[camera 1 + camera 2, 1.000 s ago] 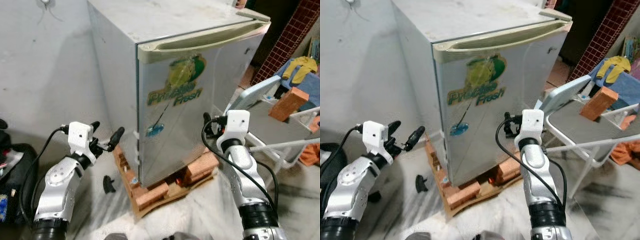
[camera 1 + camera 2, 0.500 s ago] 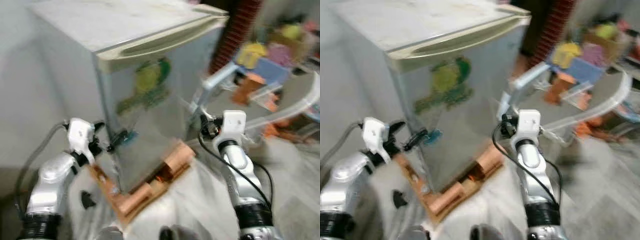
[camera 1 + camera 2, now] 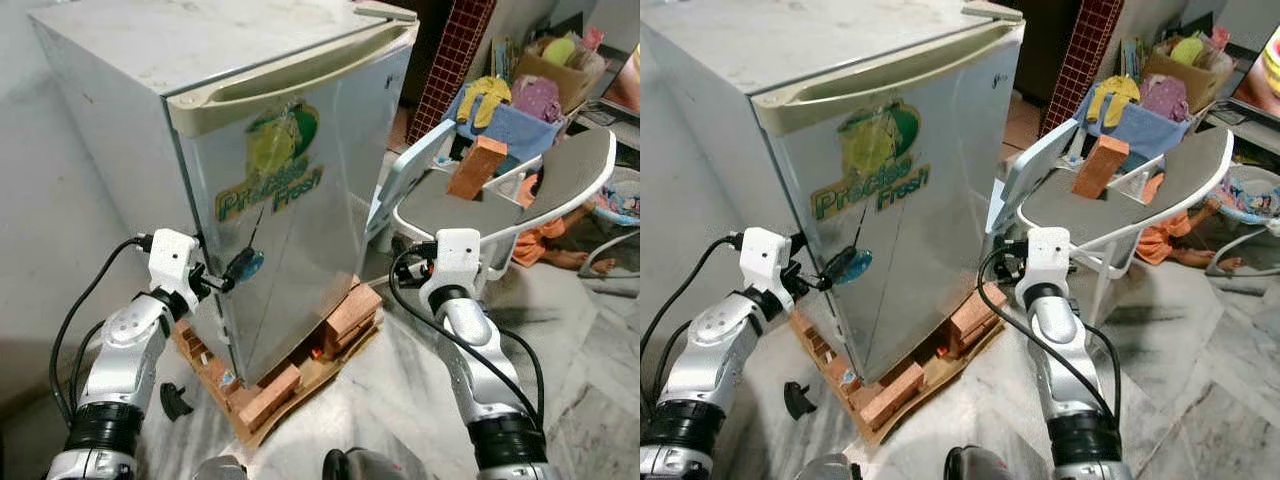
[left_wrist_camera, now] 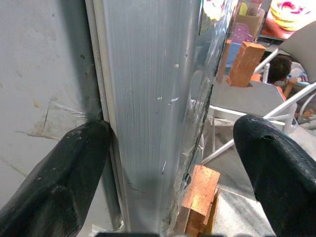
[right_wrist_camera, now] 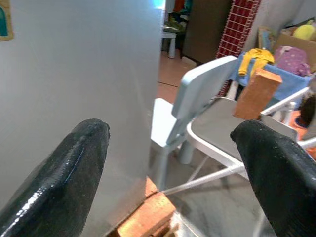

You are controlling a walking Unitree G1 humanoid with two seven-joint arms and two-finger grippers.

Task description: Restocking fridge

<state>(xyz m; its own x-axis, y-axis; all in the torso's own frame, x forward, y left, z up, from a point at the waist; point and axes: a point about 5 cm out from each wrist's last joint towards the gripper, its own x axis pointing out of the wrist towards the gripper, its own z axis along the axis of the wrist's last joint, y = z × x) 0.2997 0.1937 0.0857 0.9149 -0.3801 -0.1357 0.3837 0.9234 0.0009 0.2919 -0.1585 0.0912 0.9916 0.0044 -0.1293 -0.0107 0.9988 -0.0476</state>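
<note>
Left wrist view: left gripper (image 4: 168, 163) jaws spread wide, straddling the boxy brushed-metal fridge's (image 3: 290, 240) door edge.

A: Fridge (image 3: 290, 190) door: brushed silver metal, faint sheen, glossy sticker (image 3: 270, 165); top matt, scuffed, with a cream plastic handle strip.

B: Base?

A: Rough orange bricks (image 3: 352, 312) on brown cardboard (image 3: 300, 395). Floor (image 3: 590, 330) is polished veined marble.

B: Grippers?

A: Left gripper (image 4: 163, 163) and right gripper (image 5: 168, 163): fingers of matt black, finely pitted rubber; silver metal arms, white plastic wrists
</note>
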